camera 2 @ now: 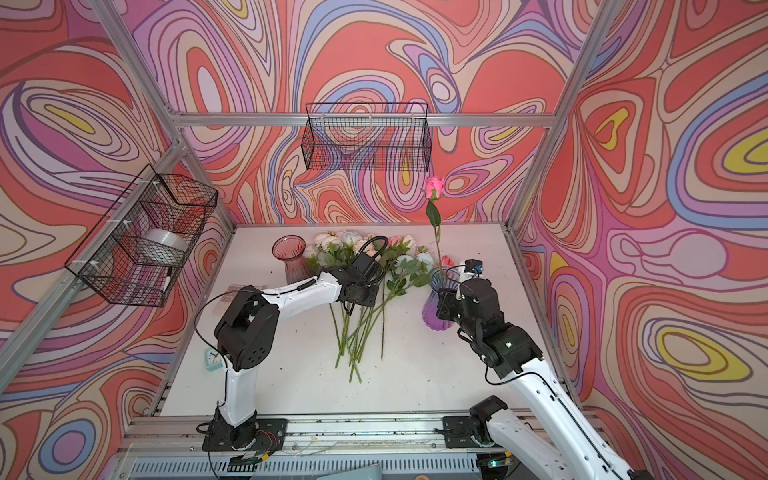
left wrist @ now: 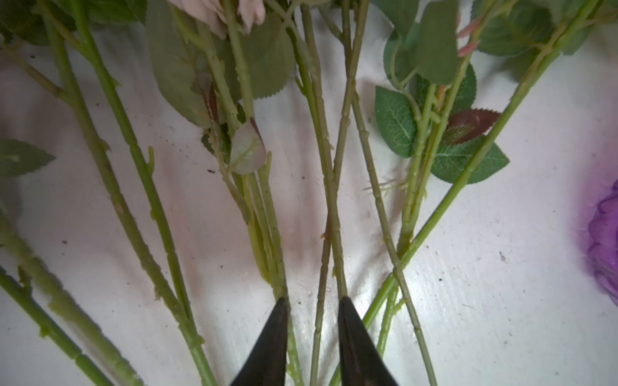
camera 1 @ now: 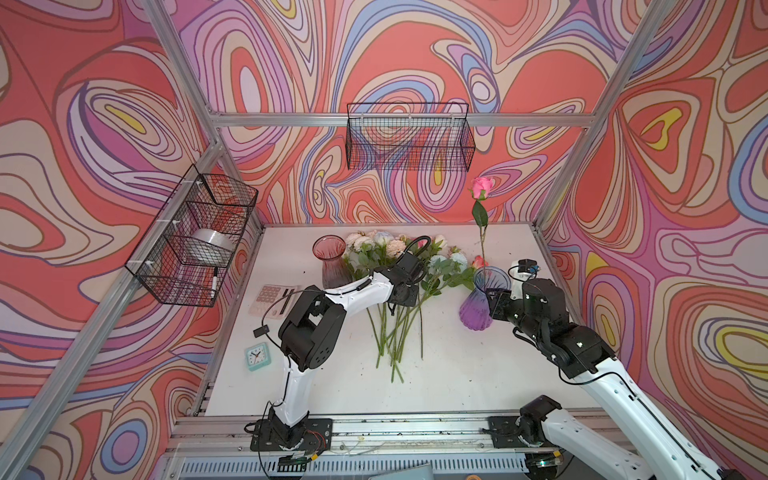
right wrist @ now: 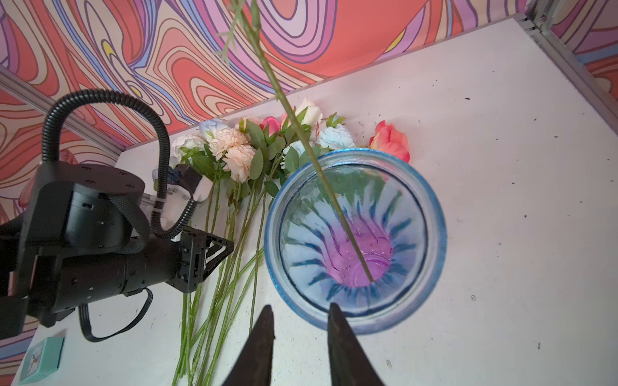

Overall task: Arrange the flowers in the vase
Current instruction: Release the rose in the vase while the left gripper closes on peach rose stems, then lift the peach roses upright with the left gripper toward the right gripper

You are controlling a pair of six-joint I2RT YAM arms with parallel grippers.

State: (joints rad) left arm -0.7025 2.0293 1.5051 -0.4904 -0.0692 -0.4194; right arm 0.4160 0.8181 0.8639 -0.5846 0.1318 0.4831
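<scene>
The flowers (camera 1: pixel 376 245) (camera 2: pixel 332 245) lie in a loose heap on the white worktop (camera 1: pixel 457 374). Their blooms point toward the back wall and their bare green stems fan toward the front. The heap sits between a dark red vase (camera 1: pixel 330 262) (camera 2: pixel 291 259) and a blue-rimmed purple vase (camera 1: pixel 478 311) (camera 2: pixel 432 318) (right wrist: pixel 433 214). One pink rose (camera 1: pixel 482 187) (camera 2: pixel 434 187) stands nearly upright in the purple vase, and in the right wrist view its stem reaches the vase bottom. A coral rose (camera 1: pixel 480 262) (right wrist: pixel 391 138) lies on the worktop just behind that vase. The left hand (camera 1: pixel 392 307) (left wrist: pixel 312 302) points down among the stems, its fingers a little apart. One thin stem (left wrist: pixel 319 320) runs between them, in a gap wider than itself. The right hand (camera 1: pixel 492 297) (right wrist: pixel 299 307) sits at the right side of the purple vase, fingers parted with nothing between them. One fingertip overlaps the rim; whether it touches the glass I cannot tell.
</scene>
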